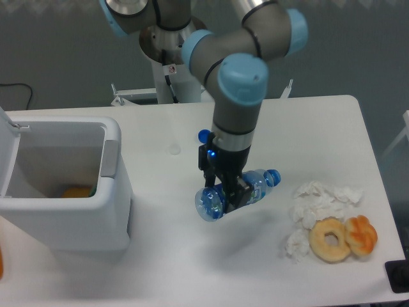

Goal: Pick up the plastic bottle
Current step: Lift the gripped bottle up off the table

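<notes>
The arm (223, 48) reaches down from the top of the view over the middle of the table (319, 121), its last link near vertical with the wrist's blue cap facing the camera. The gripper (229, 192) hangs below it, fingers pointing down and clamped across the middle of the bottle (238, 194), closed as far as the bottle's body allows.

The bottle is in the gripper, above the table; a soft shadow lies on the surface below and to its right, clear of the bottle itself. Its long axis runs roughly left to right, tilted: the blue cap end points right and slightly up, and the clear base end points left and down toward the camera. The blue label is mostly hidden behind the fingers.

A small blue round thing (204, 135) shows just left of the wrist; whether it is on the table or part of the arm I cannot tell.

A white bin (115, 173) stands open at the left, with something orange (77, 191) in its bottom. At the right, crumpled tissues (319, 198) lie beside a doughnut (330, 240), and another orange pastry (362, 235) touches the doughnut's right side.
</notes>
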